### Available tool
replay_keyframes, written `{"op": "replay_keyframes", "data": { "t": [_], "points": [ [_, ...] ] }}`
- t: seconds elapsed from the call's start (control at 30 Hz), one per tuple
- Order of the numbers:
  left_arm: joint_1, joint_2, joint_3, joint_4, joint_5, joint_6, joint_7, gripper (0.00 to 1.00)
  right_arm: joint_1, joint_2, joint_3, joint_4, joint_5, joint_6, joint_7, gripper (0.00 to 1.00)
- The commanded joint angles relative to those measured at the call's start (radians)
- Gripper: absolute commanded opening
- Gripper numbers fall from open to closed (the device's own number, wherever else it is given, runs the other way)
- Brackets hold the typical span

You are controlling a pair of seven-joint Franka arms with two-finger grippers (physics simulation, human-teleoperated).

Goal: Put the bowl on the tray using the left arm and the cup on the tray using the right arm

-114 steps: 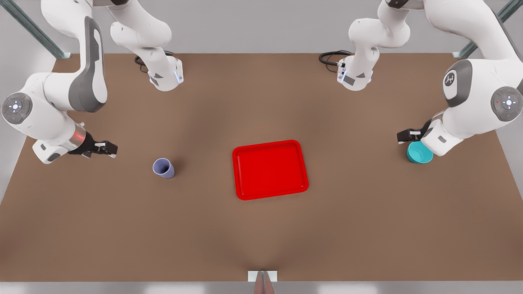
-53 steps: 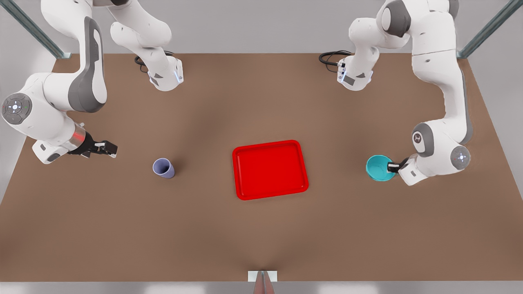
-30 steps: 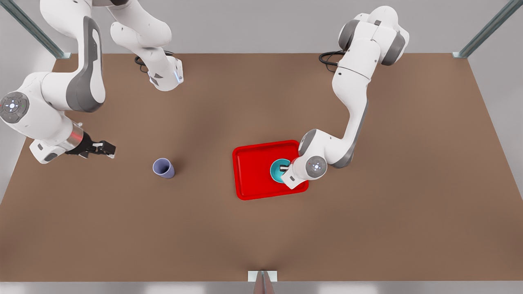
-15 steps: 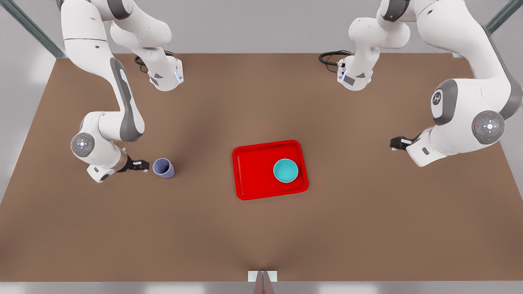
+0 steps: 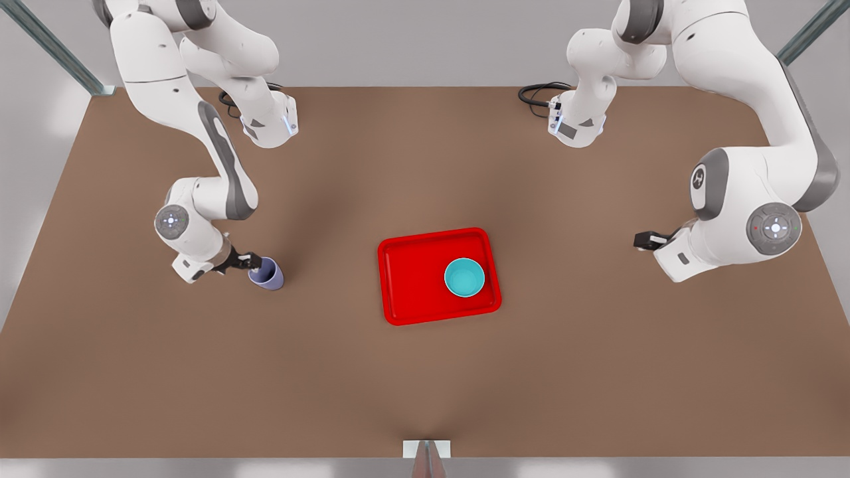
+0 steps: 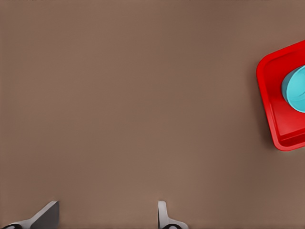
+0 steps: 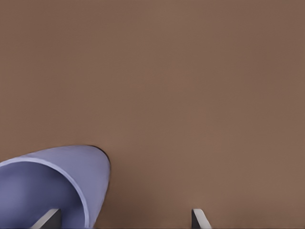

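From the front view, the red tray (image 5: 438,276) lies near the middle of the brown worktop (image 5: 425,372) with the teal bowl (image 5: 464,277) set inside it toward its 3 o'clock side, while the lavender cup (image 5: 267,273) stands on the worktop well off at the tray's 9 o'clock. The right hand (image 5: 250,260) sits at the cup's rim on the front view's left, its arm bent steeply down; half a second ago it was just short of the cup. The left hand (image 5: 645,239) hovers over bare worktop well out at the tray's 3 o'clock, hardly changed from half a second ago (earlier it was down in the bowl over the tray). The left wrist view adds what the front view cannot: the left hand's (image 6: 108,215) fingers are spread wide with nothing between them, and a corner of the tray (image 6: 275,117) with the bowl (image 6: 295,89) lies farther off. The right wrist view shows the right hand (image 7: 126,220) spread too, one finger (image 7: 47,218) inside the cup's (image 7: 71,183) mouth and the other outside its wall, not yet pinching.
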Motion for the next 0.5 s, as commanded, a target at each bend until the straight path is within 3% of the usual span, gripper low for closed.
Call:
{"op": "replay_keyframes", "data": {
  "t": [0.0, 0.3, 0.33, 0.43, 0.47],
  "points": [
    [0.0, -0.001, 0.0, 0.0, 0.002, -0.001, 0.0, 1.0, 0.0, 0.002, 0.0, 0.0, 0.0, 0.0, 0.0, 1.0],
    [0.0, -0.001, -0.001, 0.0, 0.002, -0.007, -0.002, 1.0, -0.004, 0.023, 0.026, 0.001, 0.049, 0.0, -0.002, 0.99],
    [0.0, -0.001, -0.001, 0.0, 0.002, -0.007, 0.0, 1.0, -0.004, 0.025, 0.026, 0.001, 0.049, 0.0, -0.003, 0.93],
    [0.0, -0.002, -0.001, 0.0, 0.002, -0.01, 0.003, 1.0, -0.006, 0.031, 0.026, 0.003, 0.051, 0.002, -0.012, 0.32],
    [0.0, -0.004, -0.001, 0.0, 0.001, -0.01, 0.002, 1.0, -0.006, 0.031, 0.026, 0.003, 0.051, 0.002, -0.011, 0.27]
  ]
}}
